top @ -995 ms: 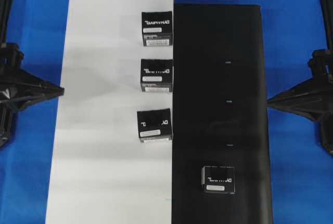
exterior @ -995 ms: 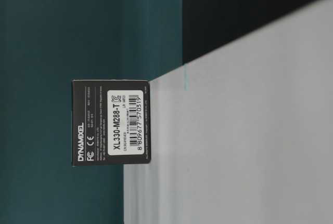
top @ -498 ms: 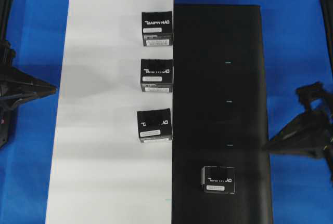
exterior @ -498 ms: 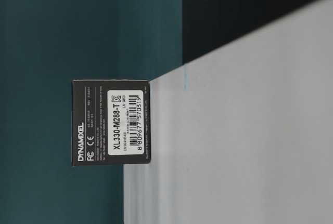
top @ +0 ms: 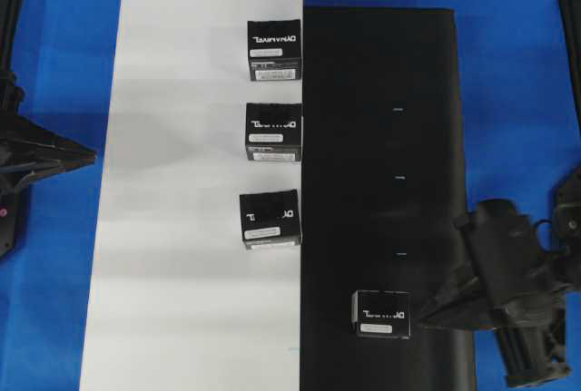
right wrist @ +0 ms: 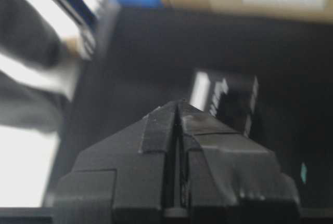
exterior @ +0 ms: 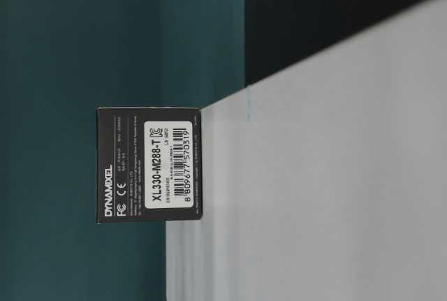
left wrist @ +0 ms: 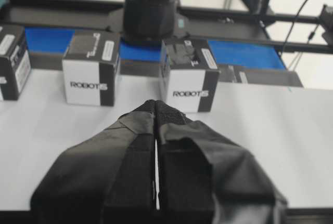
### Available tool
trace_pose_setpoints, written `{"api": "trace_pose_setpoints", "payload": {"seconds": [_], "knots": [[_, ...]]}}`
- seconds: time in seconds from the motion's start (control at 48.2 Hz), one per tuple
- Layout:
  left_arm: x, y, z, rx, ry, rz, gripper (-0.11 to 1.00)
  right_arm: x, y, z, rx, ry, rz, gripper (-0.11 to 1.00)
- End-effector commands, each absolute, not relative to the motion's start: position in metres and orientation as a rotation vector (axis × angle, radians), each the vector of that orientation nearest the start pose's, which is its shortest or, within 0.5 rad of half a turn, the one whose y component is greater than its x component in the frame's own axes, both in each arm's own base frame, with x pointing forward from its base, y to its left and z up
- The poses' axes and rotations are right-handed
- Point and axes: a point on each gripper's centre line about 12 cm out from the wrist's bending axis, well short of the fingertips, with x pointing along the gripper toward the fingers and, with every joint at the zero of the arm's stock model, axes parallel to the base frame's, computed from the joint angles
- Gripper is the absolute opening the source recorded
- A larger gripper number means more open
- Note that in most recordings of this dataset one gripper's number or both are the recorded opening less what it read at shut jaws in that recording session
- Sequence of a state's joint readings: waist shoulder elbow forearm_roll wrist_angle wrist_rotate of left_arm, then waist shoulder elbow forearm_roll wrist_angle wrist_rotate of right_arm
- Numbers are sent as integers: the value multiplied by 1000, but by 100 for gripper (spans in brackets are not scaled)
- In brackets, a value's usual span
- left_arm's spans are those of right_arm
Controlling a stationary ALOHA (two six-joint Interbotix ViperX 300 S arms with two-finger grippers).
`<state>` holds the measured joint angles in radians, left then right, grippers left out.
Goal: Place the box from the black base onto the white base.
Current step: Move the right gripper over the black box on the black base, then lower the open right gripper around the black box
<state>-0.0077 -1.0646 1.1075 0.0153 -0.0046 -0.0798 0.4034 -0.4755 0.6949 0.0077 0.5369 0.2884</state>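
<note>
Right wrist view blurred; small black cardboard box (top: 381, 313) near matte black base's (top: 381, 137) near edge; right end effector (top: 425, 318) clenched empty just beside it.

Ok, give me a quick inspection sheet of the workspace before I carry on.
Surface: blue tabletop under both sheets.
Job's things: the box sits on the black base; three look-alike boxes line the white base at its edge beside the black base.
Clutter: nothing seen.
Grippers: left gripper shut, empty; right gripper shut, empty, beside the box.
Cables: dark leads behind the table.
Surroundings: teal backdrop.
</note>
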Motion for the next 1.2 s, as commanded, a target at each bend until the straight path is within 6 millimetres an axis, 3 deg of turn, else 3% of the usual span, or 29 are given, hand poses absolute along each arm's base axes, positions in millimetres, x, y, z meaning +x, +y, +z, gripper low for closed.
{"api": "trace_pose_setpoints", "payload": {"seconds": [0.0,0.104,0.477,0.601,0.871,0.933,1.182], "knots": [[184,-3,318,-64,17,-15,-3,274,118,272,139,864,248,-3],[183,-3,318,-64,30,-17,-3,273,119,262,167,931,203,-3],[181,-3,318,-64,42,-16,-3,271,121,264,137,929,201,9],[181,-3,317,-64,43,-16,-3,272,121,261,138,960,187,27],[181,-3,318,-66,40,-16,-3,283,131,261,257,1012,121,94],[181,-3,318,-67,42,-16,-3,282,135,258,215,1027,126,99],[181,-3,317,-73,47,-16,-3,286,138,231,25,1090,41,99]]}}
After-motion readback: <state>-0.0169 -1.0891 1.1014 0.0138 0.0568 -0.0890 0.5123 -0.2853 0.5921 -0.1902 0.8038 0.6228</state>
